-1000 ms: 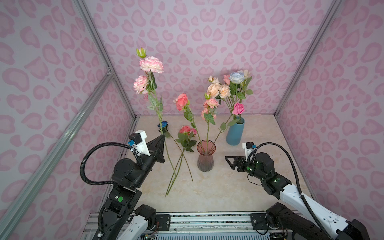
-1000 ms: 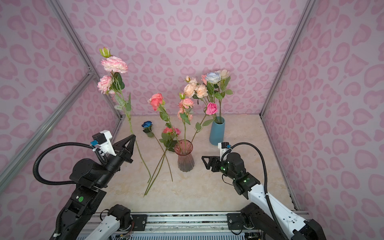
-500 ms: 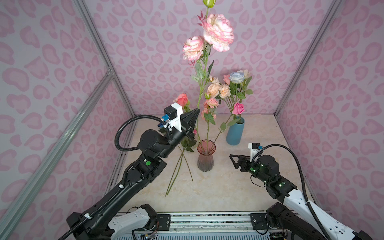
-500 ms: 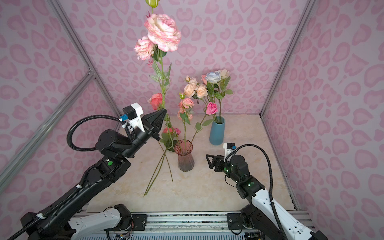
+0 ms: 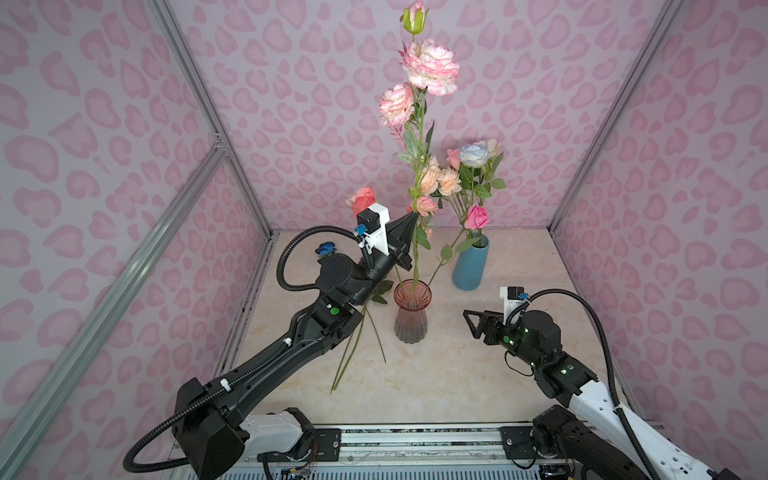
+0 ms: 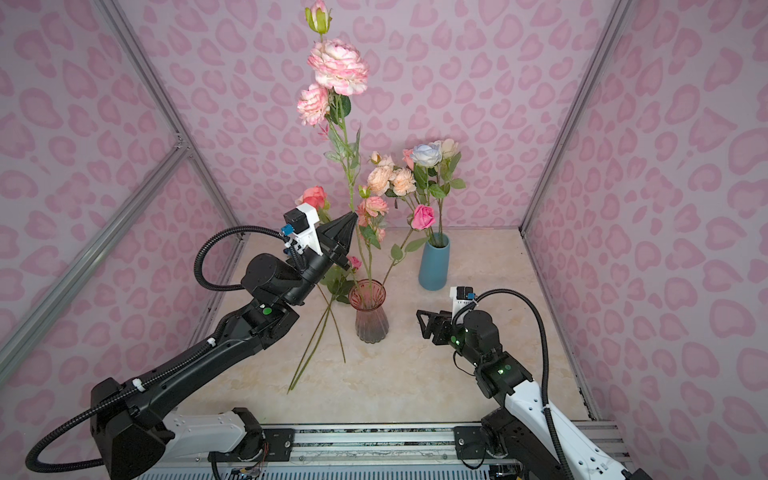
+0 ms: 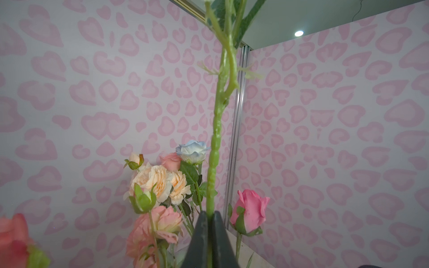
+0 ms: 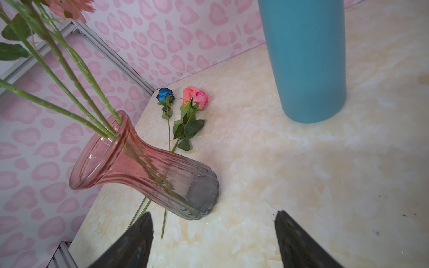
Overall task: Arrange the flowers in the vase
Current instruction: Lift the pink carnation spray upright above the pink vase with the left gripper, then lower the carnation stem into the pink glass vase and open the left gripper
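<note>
Your left jaws are clamped tight on the knobbly green stem of the tall ruffled pink flower, which stands nearly upright with its foot down in the ribbed pink glass vase among other stems. Your right jaws gape wide and empty, held above the counter to the right of that vase. A deep blue rose and two coral-pink roses lie flat on the pale marbled counter. Behind stands a smooth blue vase holding more roses, and pink heart-blotched walls close you in.

Bright, even light from a ceiling lamp, soft shadows, darkened corners, wide-angle edge bending.
</note>
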`<state>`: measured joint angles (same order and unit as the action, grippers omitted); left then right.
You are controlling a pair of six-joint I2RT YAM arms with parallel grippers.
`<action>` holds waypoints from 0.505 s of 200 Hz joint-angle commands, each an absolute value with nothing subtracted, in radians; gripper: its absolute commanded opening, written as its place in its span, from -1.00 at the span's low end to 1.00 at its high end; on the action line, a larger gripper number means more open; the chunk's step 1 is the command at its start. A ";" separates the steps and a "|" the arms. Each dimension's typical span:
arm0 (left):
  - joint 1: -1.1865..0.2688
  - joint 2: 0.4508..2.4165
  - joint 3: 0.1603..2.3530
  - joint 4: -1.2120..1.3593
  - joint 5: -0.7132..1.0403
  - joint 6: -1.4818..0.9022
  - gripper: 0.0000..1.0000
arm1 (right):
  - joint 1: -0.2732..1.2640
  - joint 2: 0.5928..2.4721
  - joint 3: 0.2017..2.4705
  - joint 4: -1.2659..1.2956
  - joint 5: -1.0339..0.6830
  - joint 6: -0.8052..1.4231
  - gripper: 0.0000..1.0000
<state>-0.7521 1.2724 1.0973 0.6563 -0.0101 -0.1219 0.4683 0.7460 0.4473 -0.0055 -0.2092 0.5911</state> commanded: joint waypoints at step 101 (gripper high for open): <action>-0.773 1.224 0.859 0.711 -0.141 -0.223 -0.94 | 0.466 0.746 0.428 0.003 -0.208 0.606 0.67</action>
<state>-0.7712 1.2343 0.8803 0.6762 -0.1135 -0.2092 0.4648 0.7498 0.4335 -0.0055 -0.2100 0.5961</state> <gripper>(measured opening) 0.073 0.832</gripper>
